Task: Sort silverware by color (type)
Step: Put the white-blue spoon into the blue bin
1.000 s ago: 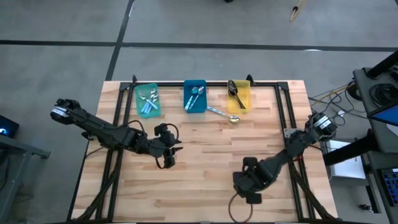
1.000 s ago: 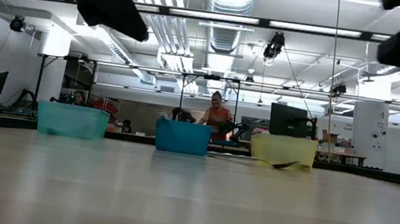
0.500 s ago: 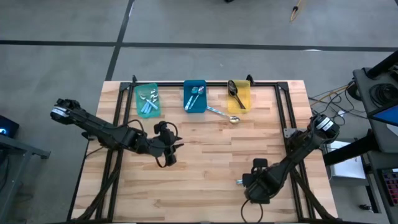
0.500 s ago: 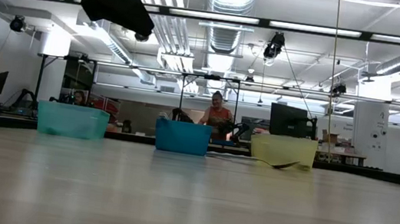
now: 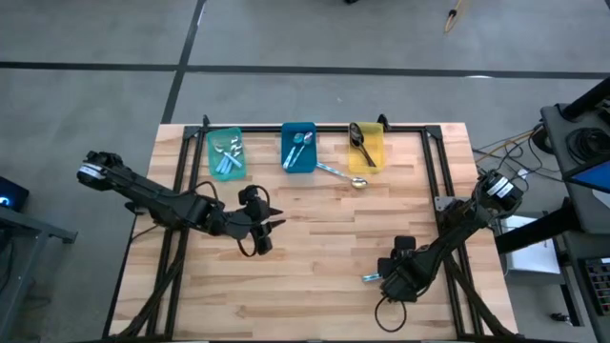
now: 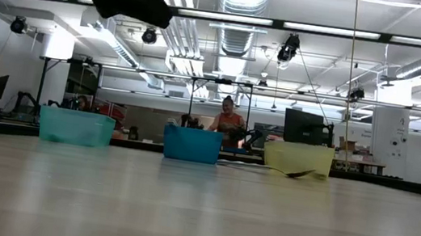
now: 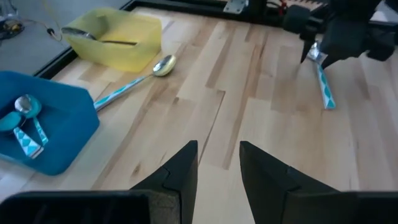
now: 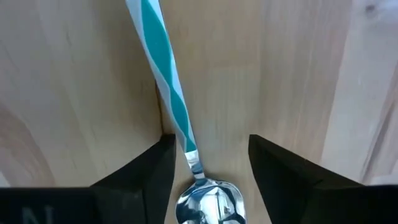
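Plenty of bare wood across the middle and near side of the worktop (image 5: 315, 238), a light butcher-block top with a black frame along the far edge and down both sides. Grey floor all around, big workshop room behind with a person far off.

Right gripper (image 5: 389, 278) sat low near the near right corner, fingers (image 8: 140, 171) spread apart and released, straddling a teal-striped spoon (image 8: 168, 102) lying flat on the wood. Left gripper (image 5: 270, 224) hovered left of centre, fingers (image 7: 177, 177) partly apart, nothing between them.

Three bins lined up along the far edge: teal bin (image 5: 226, 153) with light-handled spoons, blue bin (image 5: 298, 148) with a couple more, yellow bin (image 5: 367, 147) with a dark spoon (image 5: 362, 145). One loose spoon (image 5: 340, 174) lay between blue and yellow, bowl toward the yellow bin.
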`<state>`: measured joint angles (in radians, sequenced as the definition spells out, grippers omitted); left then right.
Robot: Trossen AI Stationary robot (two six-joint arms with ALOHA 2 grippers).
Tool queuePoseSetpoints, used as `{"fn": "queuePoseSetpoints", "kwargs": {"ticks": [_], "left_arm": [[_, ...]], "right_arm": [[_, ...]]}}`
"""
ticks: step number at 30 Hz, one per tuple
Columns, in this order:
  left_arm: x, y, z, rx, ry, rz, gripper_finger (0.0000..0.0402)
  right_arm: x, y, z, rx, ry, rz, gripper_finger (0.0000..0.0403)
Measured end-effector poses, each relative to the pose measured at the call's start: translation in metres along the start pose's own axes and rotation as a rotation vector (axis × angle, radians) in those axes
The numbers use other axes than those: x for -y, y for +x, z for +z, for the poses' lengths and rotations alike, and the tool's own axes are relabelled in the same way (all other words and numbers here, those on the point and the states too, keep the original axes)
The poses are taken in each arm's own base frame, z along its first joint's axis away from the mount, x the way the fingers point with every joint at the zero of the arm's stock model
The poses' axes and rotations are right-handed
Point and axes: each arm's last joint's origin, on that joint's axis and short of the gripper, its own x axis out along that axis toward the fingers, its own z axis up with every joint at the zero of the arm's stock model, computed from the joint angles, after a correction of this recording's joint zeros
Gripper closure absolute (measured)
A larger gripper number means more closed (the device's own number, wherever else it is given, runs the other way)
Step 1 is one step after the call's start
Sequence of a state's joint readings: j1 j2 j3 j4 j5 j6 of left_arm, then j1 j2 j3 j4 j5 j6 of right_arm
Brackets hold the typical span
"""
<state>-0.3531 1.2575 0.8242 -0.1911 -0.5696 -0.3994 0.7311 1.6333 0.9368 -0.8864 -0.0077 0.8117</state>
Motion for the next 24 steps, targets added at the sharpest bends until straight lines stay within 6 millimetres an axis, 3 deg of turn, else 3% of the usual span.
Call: {"fn": "queuePoseSetpoints", "kwargs": {"ticks": [8, 17, 24], "left_arm": [[0.002, 0.000, 0.005, 0.045, -0.007, -0.019, 0.0302], [0.004, -0.001, 0.009, 0.085, -0.035, -0.035, 0.0302], [0.005, -0.001, 0.013, 0.121, -0.060, -0.050, 0.0302]], "right_arm": [[0.002, 0.005, -0.001, 0.026, -0.008, -0.013, 0.0250], [0.002, 0.006, 0.002, 0.066, 0.001, -0.037, 0.0379], [0.002, 0.001, 0.002, 0.086, -0.012, -0.043, 0.0386]]}}
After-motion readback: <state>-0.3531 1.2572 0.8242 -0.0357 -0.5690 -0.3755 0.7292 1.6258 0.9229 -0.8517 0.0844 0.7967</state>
